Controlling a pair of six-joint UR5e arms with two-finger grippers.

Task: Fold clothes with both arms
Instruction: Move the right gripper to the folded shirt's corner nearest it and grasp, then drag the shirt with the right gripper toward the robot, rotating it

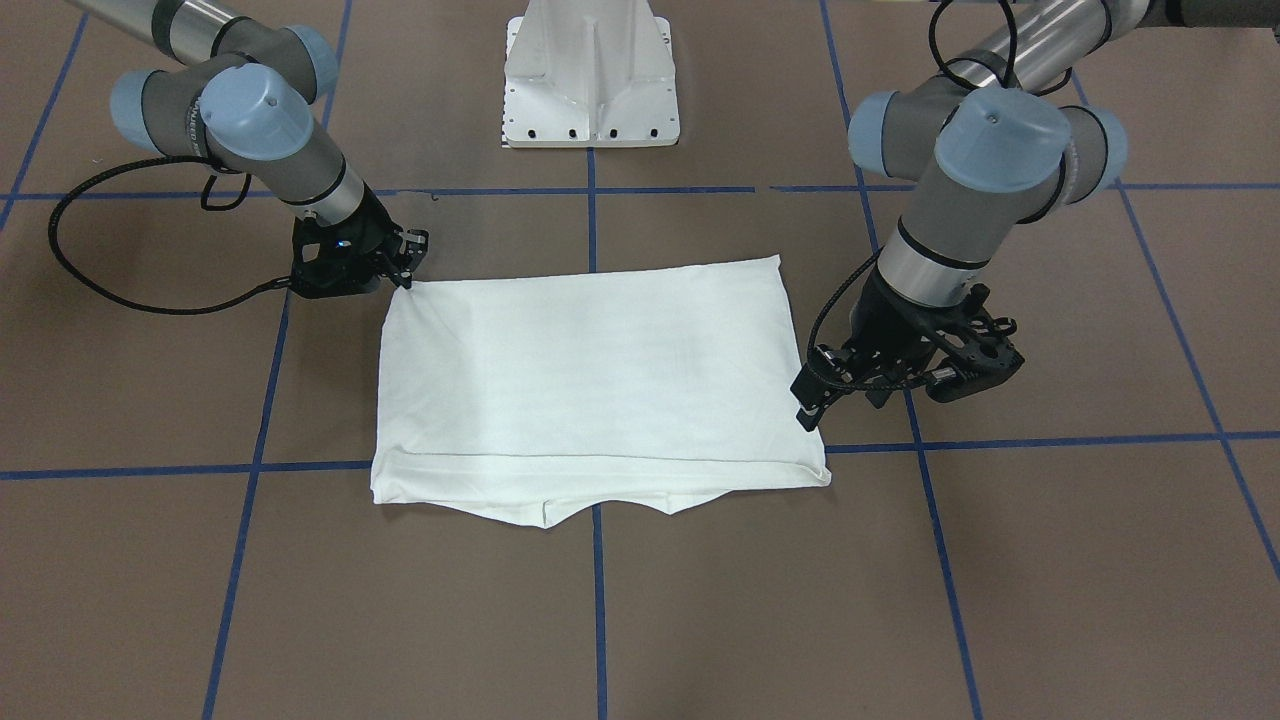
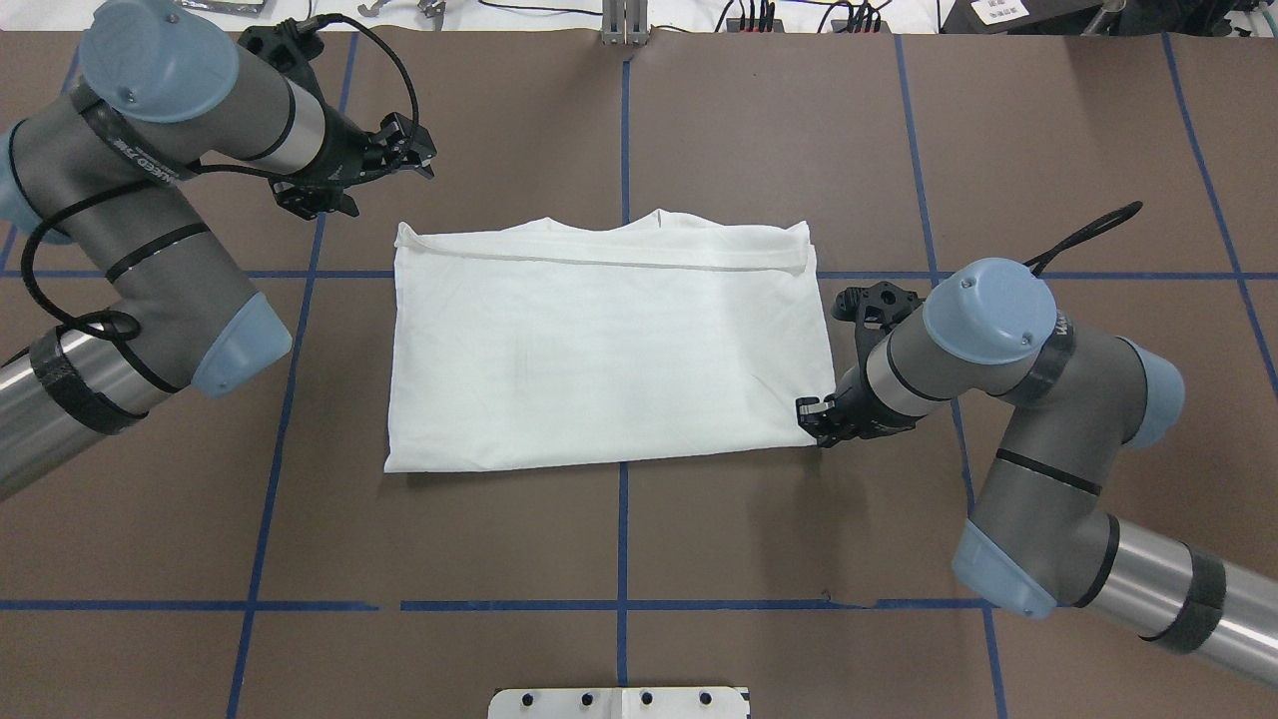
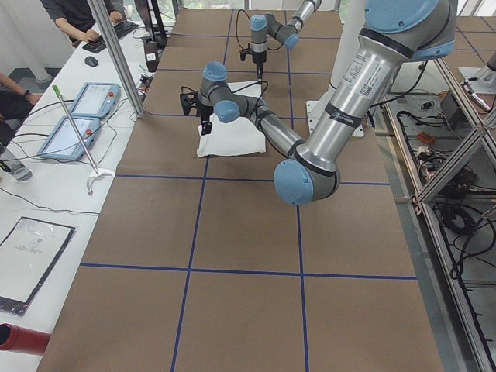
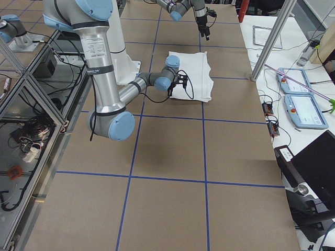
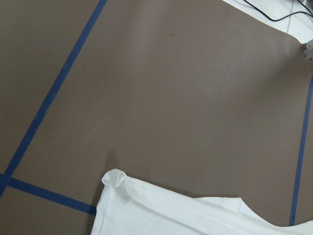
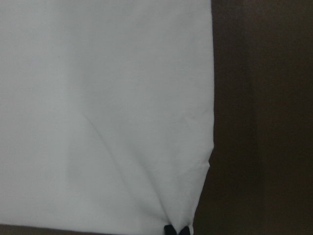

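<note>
The white shirt [image 1: 590,370] [image 2: 609,350] lies flat on the brown table, folded into a wide rectangle with a hem band along its far edge. My right gripper [image 2: 811,414] [image 1: 405,275] sits low at the shirt's corner nearest the robot on the right. In the right wrist view its black fingertips [image 6: 176,230] are shut on the cloth's edge. My left gripper [image 2: 414,150] [image 1: 805,400] hangs open above the table just beyond the shirt's far left corner, holding nothing. The left wrist view shows that curled corner [image 5: 115,178] below it.
The white pedestal base [image 1: 590,80] [image 2: 619,702] stands at the robot's side of the table. Blue tape lines [image 2: 624,519] grid the brown surface. Cables and plugs [image 2: 749,15] line the far edge. A side desk with tablets [image 3: 77,116] and seated people runs along the far side.
</note>
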